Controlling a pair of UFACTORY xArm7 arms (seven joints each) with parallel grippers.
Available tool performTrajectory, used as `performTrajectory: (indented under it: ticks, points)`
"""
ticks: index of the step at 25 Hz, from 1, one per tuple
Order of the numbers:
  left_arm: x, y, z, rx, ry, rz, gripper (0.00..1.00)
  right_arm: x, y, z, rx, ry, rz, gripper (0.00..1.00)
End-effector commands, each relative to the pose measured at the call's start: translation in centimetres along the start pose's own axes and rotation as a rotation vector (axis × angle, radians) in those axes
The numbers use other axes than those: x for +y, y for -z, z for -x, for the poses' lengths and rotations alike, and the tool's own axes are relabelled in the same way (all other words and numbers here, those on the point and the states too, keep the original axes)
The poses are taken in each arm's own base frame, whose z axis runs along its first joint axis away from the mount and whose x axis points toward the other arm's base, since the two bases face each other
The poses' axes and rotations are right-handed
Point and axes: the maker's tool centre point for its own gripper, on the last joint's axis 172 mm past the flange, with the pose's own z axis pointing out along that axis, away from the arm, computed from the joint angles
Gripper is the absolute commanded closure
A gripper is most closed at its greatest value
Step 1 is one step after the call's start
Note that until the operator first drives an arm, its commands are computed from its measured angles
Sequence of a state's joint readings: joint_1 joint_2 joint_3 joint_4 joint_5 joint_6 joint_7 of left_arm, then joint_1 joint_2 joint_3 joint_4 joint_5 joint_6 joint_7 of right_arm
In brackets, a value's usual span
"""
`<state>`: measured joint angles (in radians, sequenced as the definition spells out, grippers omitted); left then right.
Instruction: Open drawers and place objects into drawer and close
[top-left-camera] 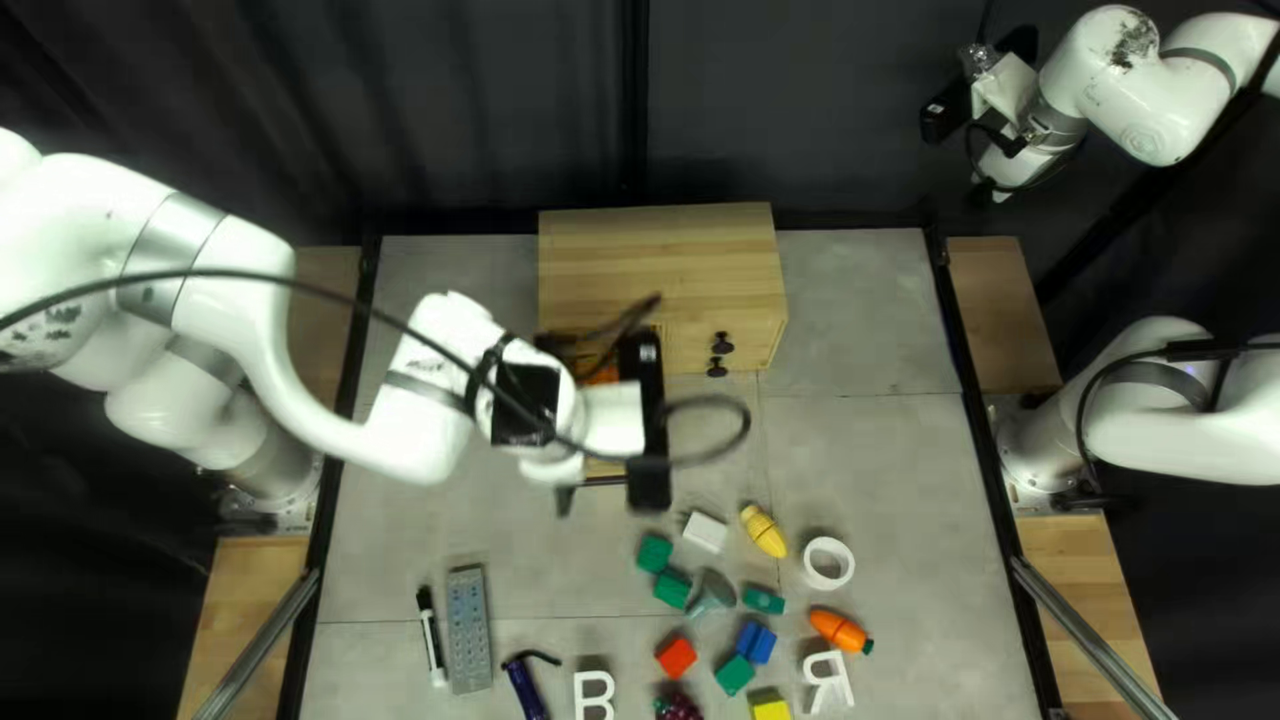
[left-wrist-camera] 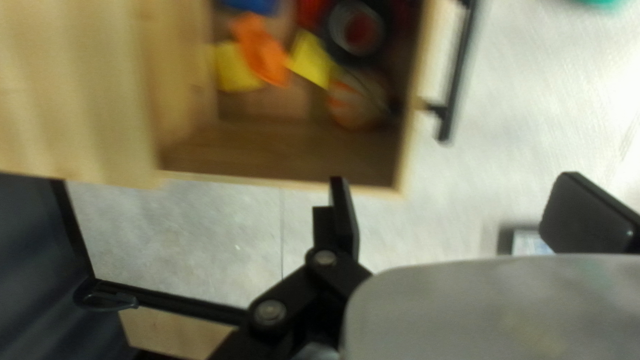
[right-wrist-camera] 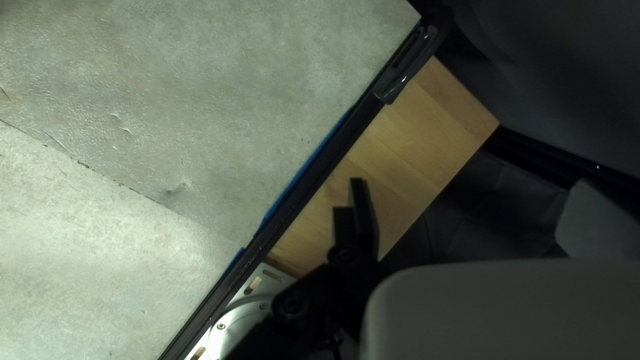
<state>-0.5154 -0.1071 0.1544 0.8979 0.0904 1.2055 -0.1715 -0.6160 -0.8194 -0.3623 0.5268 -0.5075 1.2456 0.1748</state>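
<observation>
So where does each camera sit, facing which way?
Top left view: above the near edge of the table, slanting down at the cabinet; left arm and right arm show.
Left wrist view: on that wrist, looking along the left gripper over the open drawer.
Right wrist view: on that wrist, looking past the right gripper at the table's edge; base plate shows.
First two share the drawer.

In the top left view, grey tabletop [top-left-camera: 874,334] gives a wide lane right of the wooden cabinet [top-left-camera: 654,254], up to the black rail [top-left-camera: 984,474]. From the cabinet's front, the open drawer [left-wrist-camera: 267,179] and its bar handle [left-wrist-camera: 459,73] jut out (so do two dark knobs [top-left-camera: 722,343]), with the left arm [top-left-camera: 424,400] reaching over the drawer; farther forward lie scattered blocks [top-left-camera: 678,658].
</observation>
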Motion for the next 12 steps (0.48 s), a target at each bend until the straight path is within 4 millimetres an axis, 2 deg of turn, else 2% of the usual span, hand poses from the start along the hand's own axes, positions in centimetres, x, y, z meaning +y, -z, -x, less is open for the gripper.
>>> performTrajectory:
  ticks: [1,2,3,4,5,12]
  points:
    - [4.4,0.0,2.7,-0.013,-0.098,0.014,0.0,0.0,0.0,0.0,0.0,0.0,0.0,0.0]
    - [4.8,0.0,2.9,-0.009,-0.107,0.011,0.0,0.0,0.0,0.0,0.0,0.0,0.0,0.0]
    - [6.6,-0.1,3.1,0.001,-0.146,0.003,0.0,0.0,0.0,0.0,0.0,0.0,0.0,0.0]
    - [7.1,-0.2,3.1,0.006,-0.165,0.0,0.0,0.0,0.0,0.0,0.0,0.0,0.0,0.0]
    - [8.7,-0.6,3.5,0.013,-0.213,0.0,0.0,0.0,0.0,0.0,0.0,0.0,0.0,0.0]
    - [14.9,-1.5,4.9,-0.01,-0.398,0.029,0.0,0.0,0.0,0.0,0.0,0.0,0.0,0.0]
